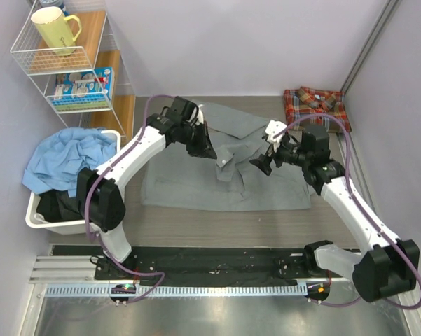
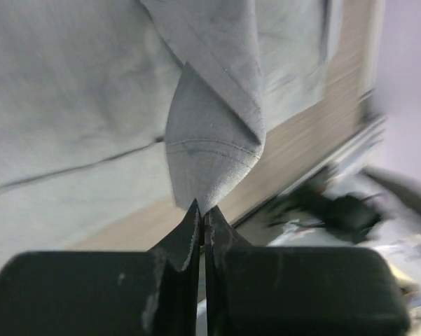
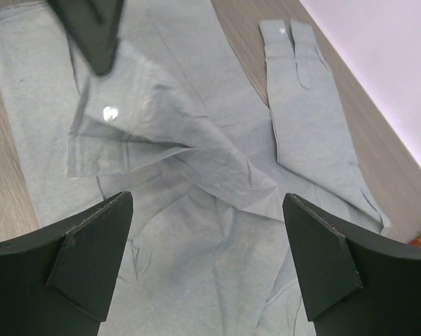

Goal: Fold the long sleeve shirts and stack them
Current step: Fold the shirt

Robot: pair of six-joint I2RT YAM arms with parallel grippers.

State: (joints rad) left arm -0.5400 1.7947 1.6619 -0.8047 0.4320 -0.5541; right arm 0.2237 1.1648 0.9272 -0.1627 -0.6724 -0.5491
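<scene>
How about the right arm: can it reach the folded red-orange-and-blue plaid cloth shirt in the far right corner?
Probably yes: its fingers are open and empty over the plain grey cloth shirt, and the plaid shirt lies nearby with nothing between.

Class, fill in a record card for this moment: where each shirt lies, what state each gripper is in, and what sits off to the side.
Grey shirt: spread on the table, one fold lifted
Plaid shirt: compact pile at the far right corner
Left gripper: shut on a fold of the grey shirt
Right gripper: open, above the grey shirt
Bin: at the left, blue cloth spilling over it
</scene>
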